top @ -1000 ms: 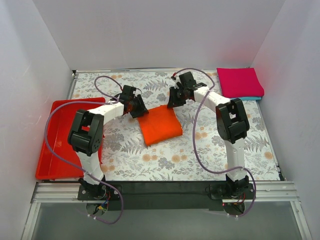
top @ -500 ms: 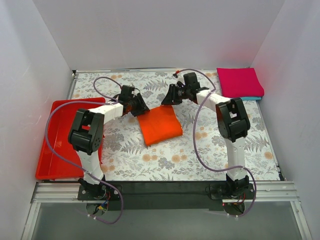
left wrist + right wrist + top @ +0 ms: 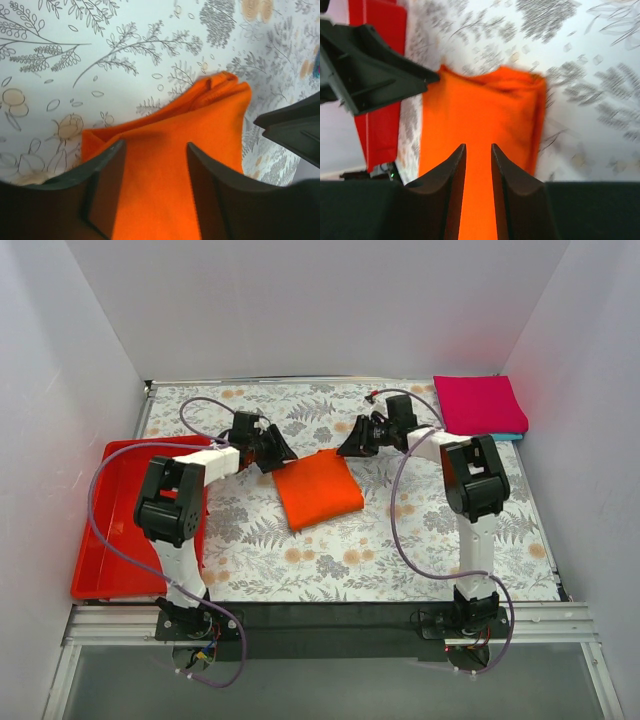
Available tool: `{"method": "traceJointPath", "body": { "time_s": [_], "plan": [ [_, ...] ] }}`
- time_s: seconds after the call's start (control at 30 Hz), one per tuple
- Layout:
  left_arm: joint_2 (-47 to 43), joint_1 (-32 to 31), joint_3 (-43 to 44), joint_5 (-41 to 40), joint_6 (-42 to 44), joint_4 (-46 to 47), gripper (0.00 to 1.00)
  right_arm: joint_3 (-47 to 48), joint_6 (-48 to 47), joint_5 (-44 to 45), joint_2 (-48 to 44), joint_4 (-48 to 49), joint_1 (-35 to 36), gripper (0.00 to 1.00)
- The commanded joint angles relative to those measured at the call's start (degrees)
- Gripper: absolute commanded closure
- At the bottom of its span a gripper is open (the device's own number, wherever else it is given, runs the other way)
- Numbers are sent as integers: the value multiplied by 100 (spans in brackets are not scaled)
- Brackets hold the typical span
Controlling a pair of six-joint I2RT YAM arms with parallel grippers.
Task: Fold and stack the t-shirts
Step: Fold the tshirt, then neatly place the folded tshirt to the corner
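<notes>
The orange t-shirt point(image 3: 318, 490) lies folded into a flat, slightly skewed square in the middle of the table. My left gripper point(image 3: 277, 452) hovers just off its far left corner. In the left wrist view this gripper point(image 3: 156, 145) stands open, and the orange cloth point(image 3: 200, 115) shows in the gap, ungripped. Off the far right corner is my right gripper point(image 3: 351, 446). Its jaws point(image 3: 478, 145) are narrowly open over the orange cloth point(image 3: 480, 110), with nothing between them. At the far right, a folded magenta-pink t-shirt point(image 3: 480, 403) rests on a teal one point(image 3: 508, 436).
A red plastic tray point(image 3: 120, 530) sits at the table's left edge, also seen in the right wrist view point(image 3: 380, 125). White walls close in the patterned table on three sides. Purple cables loop above both arms.
The left gripper has shifted slightly to the left, and the right one has turned in place. The left jaws have widened. The shirt has not moved.
</notes>
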Motion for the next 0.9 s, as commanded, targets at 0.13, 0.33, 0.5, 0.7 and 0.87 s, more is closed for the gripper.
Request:
{"method": "traceJointPath", "body": {
  "time_s": [0.13,0.33,0.5,0.7,0.87],
  "plan": [
    [-2042,-35,-701,87,-189,-290,39,-1168,-145,-831,-1582,217,171,71],
    [-3046,-693,-1843,438,-558,-388,43,-1987,-478,-1289,-2014,217,602,71],
    [-3004,-1099,-2677,368,-866,-160,58,-2365,-804,-1509,-1628,226,708,71],
    [-2626,-1099,-3110,-53,-1060,61,69,-2454,-1269,-1254,-846,244,646,73],
    [-2274,-827,-3575,-80,-1174,139,76,-2436,-1446,-1280,-502,235,392,74]
  ]
}}
